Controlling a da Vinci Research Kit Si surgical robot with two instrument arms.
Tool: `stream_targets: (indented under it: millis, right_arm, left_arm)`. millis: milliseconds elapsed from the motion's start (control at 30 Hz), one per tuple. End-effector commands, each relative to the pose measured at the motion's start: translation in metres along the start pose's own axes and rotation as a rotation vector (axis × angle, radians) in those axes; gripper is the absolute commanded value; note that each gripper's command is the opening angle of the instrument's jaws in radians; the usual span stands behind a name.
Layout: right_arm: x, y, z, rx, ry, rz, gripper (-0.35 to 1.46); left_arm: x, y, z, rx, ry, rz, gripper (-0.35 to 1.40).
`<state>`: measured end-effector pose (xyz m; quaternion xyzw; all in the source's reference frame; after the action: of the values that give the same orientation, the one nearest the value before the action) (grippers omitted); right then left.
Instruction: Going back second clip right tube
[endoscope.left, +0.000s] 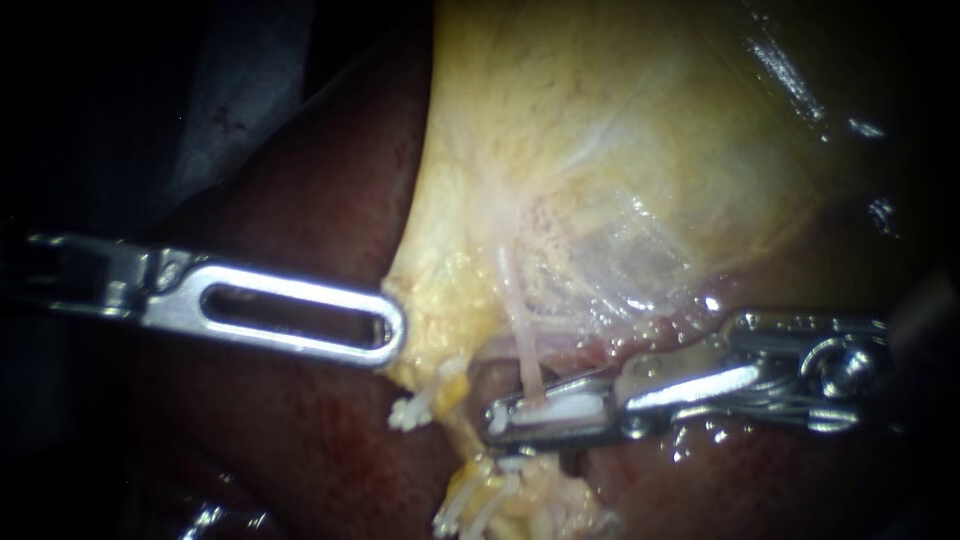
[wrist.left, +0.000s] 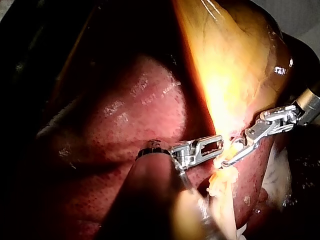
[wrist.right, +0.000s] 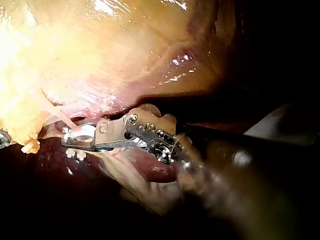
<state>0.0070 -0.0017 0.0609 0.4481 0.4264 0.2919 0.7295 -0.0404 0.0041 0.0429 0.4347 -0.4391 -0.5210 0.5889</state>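
Right tool (endoscope.left: 495, 420) clenched on white clip (endoscope.left: 560, 407), which sits across thin tube (endoscope.left: 525, 345). Left tool (endoscope.left: 393, 330), beside tube, pinches gallbladder (endoscope.left: 600, 150) edge. Risk: pulling back w/o releasing first drags clip, could tear tube; sideways exit may snag tissue nr tube.

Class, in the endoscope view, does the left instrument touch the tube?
No: the left instrument holds the gallbladder, apart from the tube.

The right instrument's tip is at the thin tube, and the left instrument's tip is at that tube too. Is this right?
Not quite. The left instrument has its tip at the yellow edge of the gallbladder, apart from the tube; the right instrument is at it. The endoscope view shows this.
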Motion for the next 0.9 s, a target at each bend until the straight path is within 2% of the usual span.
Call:
stream_targets:
  millis: [33,167,267,467,900]
  right_arm:
    - [0.0,0.0001,0.0,-0.007,0.001,-0.019,-0.05]
    - [0.0001,0.0,0.0003,-0.008,0.004,-0.072,0.27]
    - [0.0003,0.0,0.0005,-0.012,0.021,-0.108,0.42]
    - [0.0007,0.0,0.001,0.005,0.054,-0.167,0.49]
    - [0.0007,0.0,0.0011,0.003,0.053,-0.191,0.51]
  left_arm:
    - [0.0,0.0,0.0,0.0,0.0,0.0,-0.35]
    - [0.0,0.0,0.0,0.0,0.0,0.0,-0.35]
    - [0.0,0.0,0.0,0.0,0.0,0.0,-0.35]
    - [0.0,0.0,0.0,0.0,0.0,0.0,-0.35]
    - [0.0,0.0,0.0,0.0,0.0,0.0,-0.35]
